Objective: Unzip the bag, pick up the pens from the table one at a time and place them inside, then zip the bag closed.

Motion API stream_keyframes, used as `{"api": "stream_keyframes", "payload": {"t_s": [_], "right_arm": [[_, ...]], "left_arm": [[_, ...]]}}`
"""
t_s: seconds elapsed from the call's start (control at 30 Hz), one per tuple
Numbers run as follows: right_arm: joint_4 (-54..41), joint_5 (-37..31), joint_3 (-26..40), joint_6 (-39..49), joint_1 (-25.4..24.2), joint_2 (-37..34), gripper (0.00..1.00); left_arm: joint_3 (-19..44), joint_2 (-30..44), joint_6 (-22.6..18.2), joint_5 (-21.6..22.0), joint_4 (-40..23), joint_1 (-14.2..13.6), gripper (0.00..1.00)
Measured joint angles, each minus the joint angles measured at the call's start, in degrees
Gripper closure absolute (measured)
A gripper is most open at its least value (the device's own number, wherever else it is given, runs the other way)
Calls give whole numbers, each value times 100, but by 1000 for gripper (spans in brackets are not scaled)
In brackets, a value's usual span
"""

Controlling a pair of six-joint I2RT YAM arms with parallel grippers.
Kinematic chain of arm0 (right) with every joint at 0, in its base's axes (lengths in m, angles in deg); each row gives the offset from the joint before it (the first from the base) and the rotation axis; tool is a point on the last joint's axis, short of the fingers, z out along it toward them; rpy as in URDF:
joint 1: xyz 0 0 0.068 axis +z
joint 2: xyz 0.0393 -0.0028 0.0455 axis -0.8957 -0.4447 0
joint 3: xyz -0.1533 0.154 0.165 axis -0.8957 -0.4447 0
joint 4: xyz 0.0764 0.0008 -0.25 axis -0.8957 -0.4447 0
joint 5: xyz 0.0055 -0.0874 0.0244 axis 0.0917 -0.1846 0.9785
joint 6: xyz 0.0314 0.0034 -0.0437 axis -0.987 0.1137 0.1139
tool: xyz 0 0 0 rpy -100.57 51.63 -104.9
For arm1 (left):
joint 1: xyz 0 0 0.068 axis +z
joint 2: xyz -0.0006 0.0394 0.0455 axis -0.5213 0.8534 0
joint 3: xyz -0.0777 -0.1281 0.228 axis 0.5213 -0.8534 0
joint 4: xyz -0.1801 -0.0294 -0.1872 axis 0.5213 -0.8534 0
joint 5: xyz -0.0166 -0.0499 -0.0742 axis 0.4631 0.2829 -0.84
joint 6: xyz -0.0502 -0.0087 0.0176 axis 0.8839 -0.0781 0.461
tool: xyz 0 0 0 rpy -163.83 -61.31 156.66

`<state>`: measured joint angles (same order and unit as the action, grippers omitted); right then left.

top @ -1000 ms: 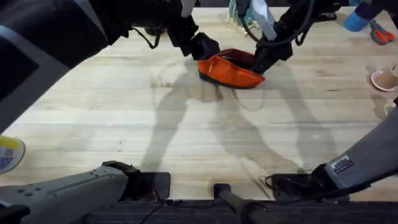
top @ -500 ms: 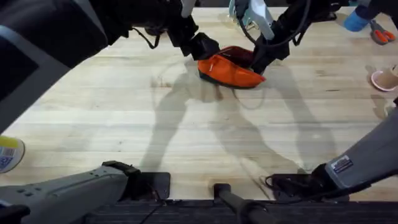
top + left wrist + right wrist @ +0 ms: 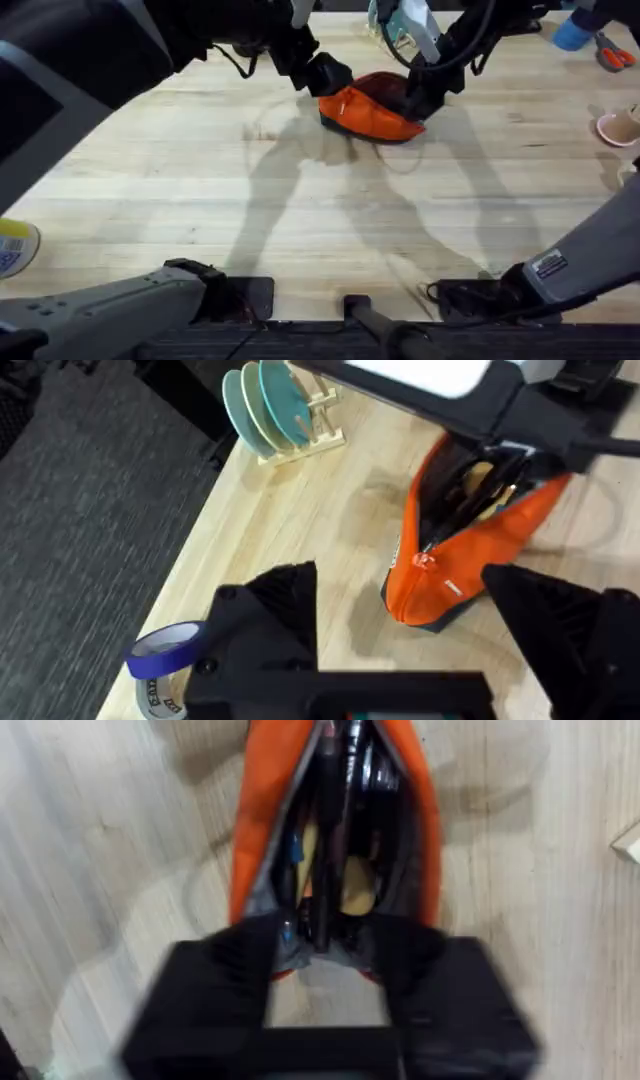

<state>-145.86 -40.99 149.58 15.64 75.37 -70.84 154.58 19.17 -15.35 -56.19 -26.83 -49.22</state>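
The soft orange bag (image 3: pixel 368 112) lies unzipped on the grainy wood tabletop (image 3: pixel 300 210), between both end effectors. Left end effector (image 3: pixel 400 595) spread wide at one end; right end effector (image 3: pixel 325 935) half open at the bag's mouth.

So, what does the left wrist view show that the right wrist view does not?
The left wrist view alone shows the teal plates in a wooden rack, the roll of blue tape, the dark carpet floor beyond the table's edge, and the left gripper, open beside the pouch's end. The right wrist view alone looks straight down into the open zipper at the pens and other contents. Both show the oblong orange fabric pouch on the light wood plank table.
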Motion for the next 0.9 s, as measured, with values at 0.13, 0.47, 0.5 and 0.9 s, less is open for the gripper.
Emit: {"api": "stream_keyframes", "payload": {"t_s": [0.13, 0.47, 0.5, 0.9], "right_arm": [[-2, 2, 0, -11, 0, 0, 16], [-56, 4, 0, -32, 0, 0, 5], [-70, 4, 0, -37, 0, 0, 5], [-113, 2, 0, -222, 0, 152, 5]], "left_arm": [[0, 0, 0, 0, -1, 0, 7], [0, 0, 0, 0, 0, 0, 8], [0, 0, 0, 0, -2, 0, 7], [0, 0, 0, 0, 0, 0, 7]]}}
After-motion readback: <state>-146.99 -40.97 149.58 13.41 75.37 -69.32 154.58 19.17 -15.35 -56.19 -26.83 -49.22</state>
